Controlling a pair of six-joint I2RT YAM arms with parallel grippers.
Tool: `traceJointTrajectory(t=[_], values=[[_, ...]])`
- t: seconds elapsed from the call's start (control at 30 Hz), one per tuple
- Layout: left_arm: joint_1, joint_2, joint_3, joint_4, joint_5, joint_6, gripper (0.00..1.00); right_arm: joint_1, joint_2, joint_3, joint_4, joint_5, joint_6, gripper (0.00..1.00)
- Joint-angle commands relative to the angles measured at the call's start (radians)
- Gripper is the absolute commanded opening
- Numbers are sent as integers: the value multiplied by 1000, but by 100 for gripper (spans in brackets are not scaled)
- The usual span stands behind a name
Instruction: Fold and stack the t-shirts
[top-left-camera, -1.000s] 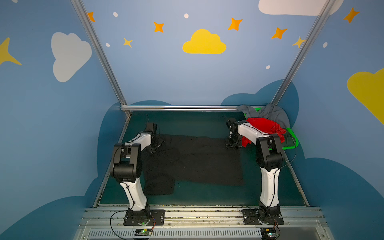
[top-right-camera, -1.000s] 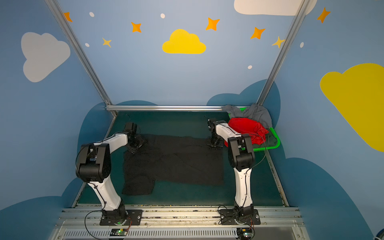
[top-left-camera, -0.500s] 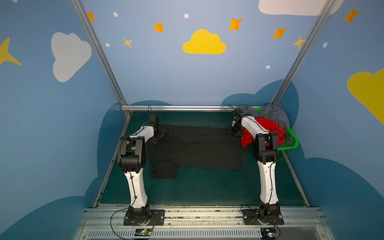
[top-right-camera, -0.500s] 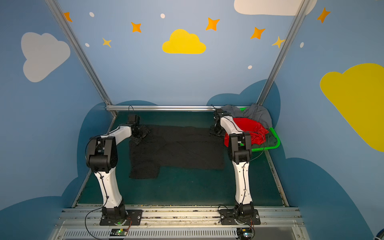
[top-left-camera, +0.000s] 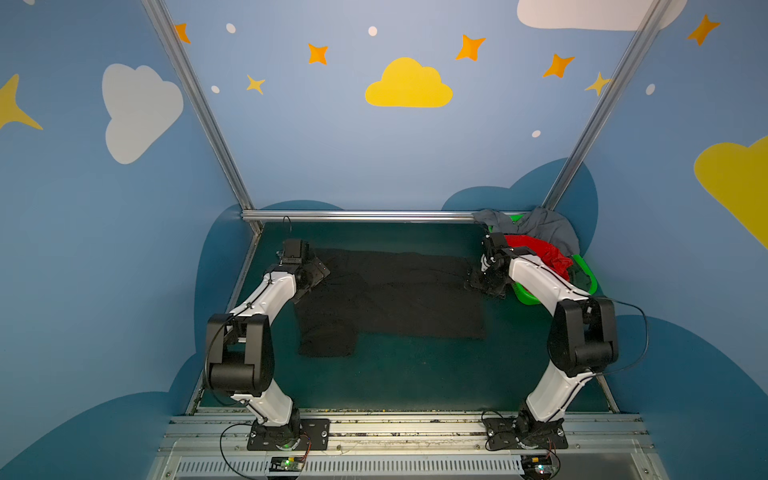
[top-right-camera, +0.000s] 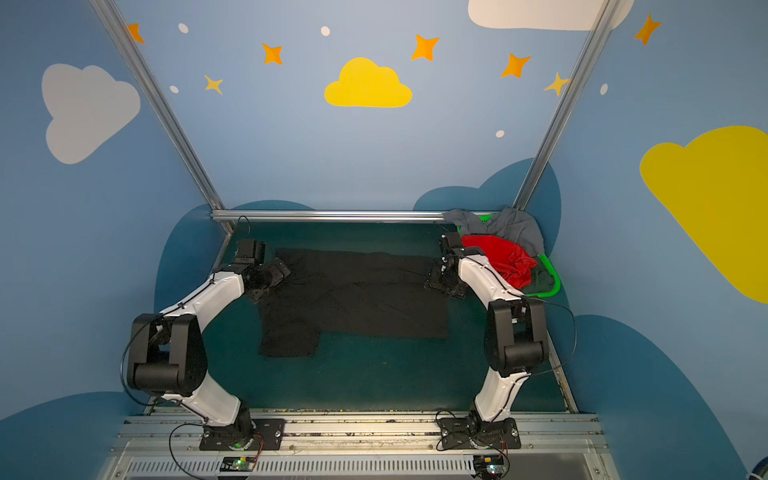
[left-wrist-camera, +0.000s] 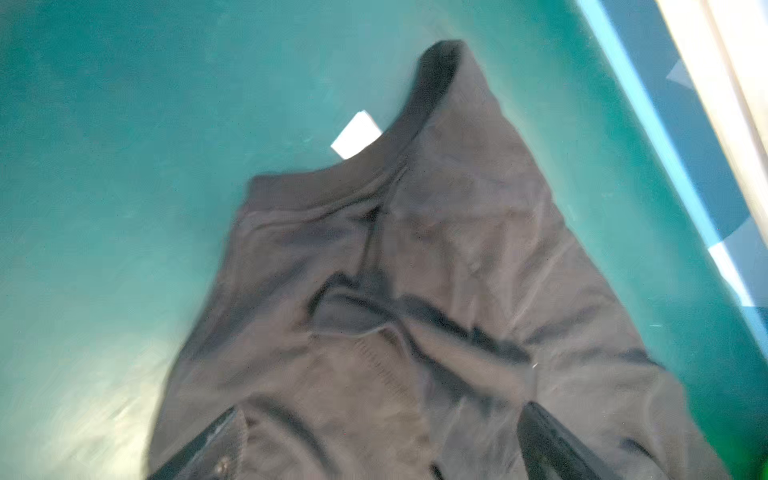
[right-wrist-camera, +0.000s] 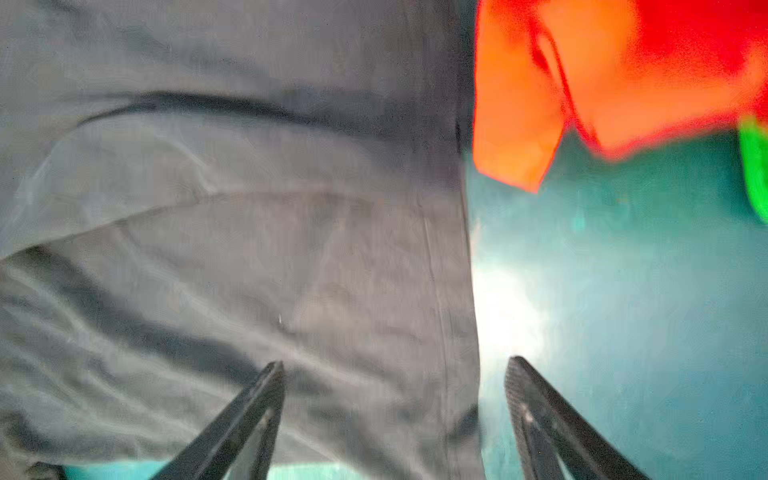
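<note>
Black t-shirt (top-left-camera: 390, 295) flat, both arms' jaws open at its ends — bare mat (top-left-camera: 415, 374) nearside

— What's the count?
— One black t-shirt (top-left-camera: 390, 299) spread between both pairs of jaws; one red t-shirt (top-left-camera: 536, 251), one grey t-shirt (top-left-camera: 552, 226) and one dark green t-shirt (top-right-camera: 540, 279) heaped beyond the right jaws.
— Anything else?
— One green basket (top-left-camera: 590, 279). Two grippers: left gripper (left-wrist-camera: 378, 428), right gripper (right-wrist-camera: 395, 365).

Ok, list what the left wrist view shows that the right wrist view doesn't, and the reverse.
Left wrist only: a small white neck label at the collar. Right wrist only: the bright red cloth t-shirt and a bit of bright green plastic basket. Both: the plain black cloth t-shirt on the teal table, jaws standing open.
</note>
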Motion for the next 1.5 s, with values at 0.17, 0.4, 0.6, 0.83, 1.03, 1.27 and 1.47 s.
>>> traceJointTrajectory(t=[0.17, 0.4, 0.6, 0.83, 1.03, 1.27, 1.47], values=[[-29, -311, -246, -38, -64, -16, 100, 13, -193, -195, 13, 29, 37, 92], [-36, -502, -415, -94, -59, -37, 100, 16, -297, -336, 42, 35, 92, 98], [-36, -567, -468, -124, 18, -31, 100, 33, -379, -418, 61, 37, 137, 98], [-33, -620, -471, -214, -46, -48, 100, 33, -393, -507, 119, -12, 169, 98], [-33, -661, -574, -153, -22, -87, 100, 29, -365, -577, 158, -45, 182, 97], [-31, -648, -617, -152, -32, -107, 100, 26, -318, -620, 242, -79, 208, 95], [-33, -620, -676, -70, 17, -144, 100, 25, -253, -616, 294, -95, 219, 95]])
